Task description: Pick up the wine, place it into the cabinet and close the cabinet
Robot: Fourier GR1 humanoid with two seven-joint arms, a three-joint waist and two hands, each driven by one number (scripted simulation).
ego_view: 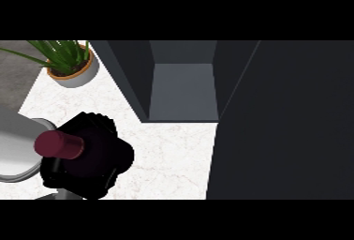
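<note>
Head view: the wine bottle (59,144), seen from above by its dark red cap, is held over the left of the white counter (169,154), well apart from the open cabinet (183,91), whose grey shelf shows between its dark walls. The risk, as I judge it, lies in the carry: the bottle has to travel right and away from the robot, and could clip the cabinet's left wall or the edge of the dark door (283,122) swung out at the right (that door takes up much of the approach). A tilted bottle could also slip or tip when set on the shelf.

The left robot hand (93,159) is curled round the bottle, black fingers wrapping its body below the cap; how much of the bottle they cover is hard to tell, since hand and glass are both dark. The right robot hand does not show. A potted plant (69,63) stands at the far left, clear of the path.
</note>
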